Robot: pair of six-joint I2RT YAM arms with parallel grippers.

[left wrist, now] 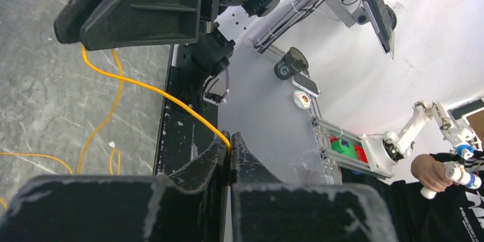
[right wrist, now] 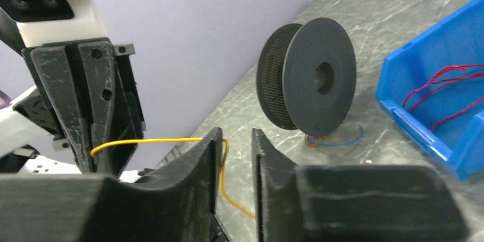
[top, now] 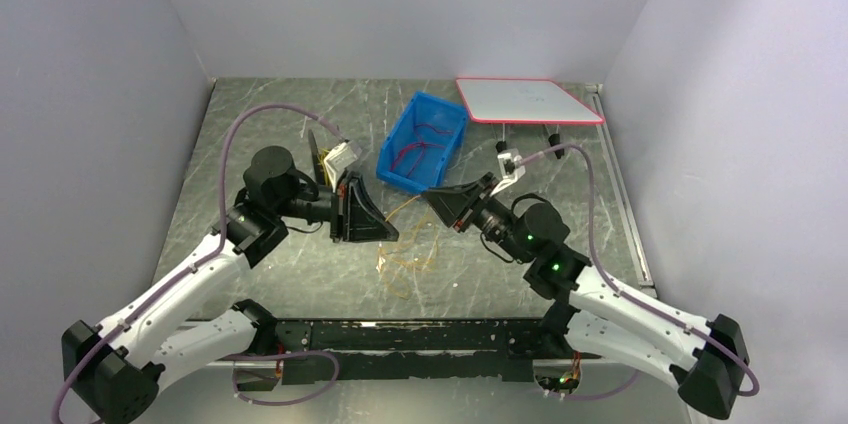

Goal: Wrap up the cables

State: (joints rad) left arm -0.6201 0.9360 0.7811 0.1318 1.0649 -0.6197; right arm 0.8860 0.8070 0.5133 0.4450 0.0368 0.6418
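Between my left fingers (left wrist: 240, 153), pressed shut, sits the yellow cable (left wrist: 148, 87), which runs across to my right fingers (right wrist: 259, 156). Those stand slightly parted with a narrow gap, the cable lying against the inner edge of one finger; I cannot tell whether it is gripped there. Both pairs hang over the middle of the surface (top: 280, 274), tips facing each other, near but apart. Below them loose orange and yellow cables (top: 410, 262) lie in loops. Further out a dark grey spool (right wrist: 317, 79) stands on edge, and beside it a blue bin (top: 396, 139) holds red cables (right wrist: 439, 82).
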